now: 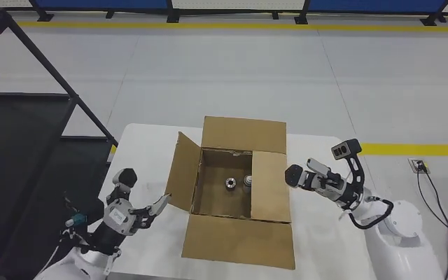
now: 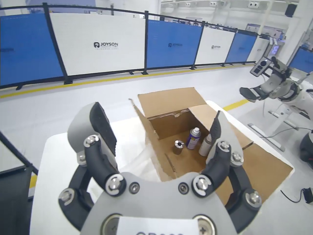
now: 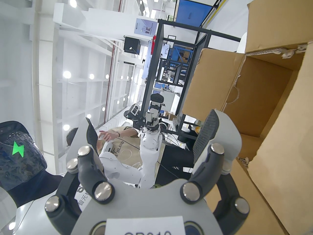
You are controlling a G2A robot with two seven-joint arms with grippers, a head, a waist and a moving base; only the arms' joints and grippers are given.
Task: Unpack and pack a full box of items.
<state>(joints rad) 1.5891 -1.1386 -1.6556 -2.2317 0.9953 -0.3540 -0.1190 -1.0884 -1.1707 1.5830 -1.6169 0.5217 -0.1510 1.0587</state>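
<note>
Top view: box open on desk; spray can, metal cylinder and white bottle upright inside. Left gripper and right gripper flank it, fingers wide, empty. Risk: inward flap may snag a finger; close-set items may topple.

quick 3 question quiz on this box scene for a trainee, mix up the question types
1. True or false: the left gripper and the right gripper are both open and empty.
2. From the left wrist view, how many items stand inside the cardboard box? A) one B) three C) six
3. Fill in: next to the dark metal cylinder and the white bottle stands a spray can whose body is ___ in colour.

Key: 1 true; 2 B; 3 blue.
</note>
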